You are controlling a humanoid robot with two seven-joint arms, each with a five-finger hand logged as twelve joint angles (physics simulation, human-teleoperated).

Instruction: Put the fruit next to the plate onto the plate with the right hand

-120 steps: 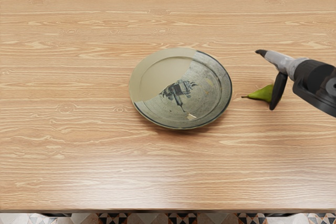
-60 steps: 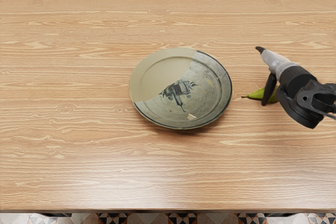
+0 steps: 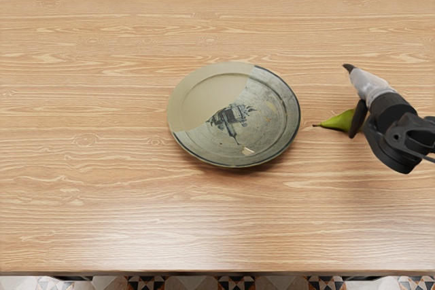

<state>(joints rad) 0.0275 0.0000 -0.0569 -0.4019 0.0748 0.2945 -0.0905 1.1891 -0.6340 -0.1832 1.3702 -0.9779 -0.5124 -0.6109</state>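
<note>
A round glossy plate (image 3: 272, 142) with a dark rim lies in the middle of the wooden table. Just to its right lies a small green pear (image 3: 338, 122), its stem pointing at the plate. My right hand (image 3: 353, 100) comes in from the right edge and sits right over the pear's wide end, hiding it. One pale finger stretches up and to the left; a dark finger hangs down against the pear's right side. The hand is open and not closed round the fruit. The pear rests on the table. The left arm is out of view.
The wooden table (image 3: 102, 202) stretches wide on every side of the plate. Its front edge runs along the bottom of the view, with patterned floor below. A narrow gap of table separates the pear's stem from the plate rim.
The right forearm dropped lower and turned at the wrist. Over the last half second the hand slid slightly right, uncovering more of the pear. Pear and plate have not moved.
</note>
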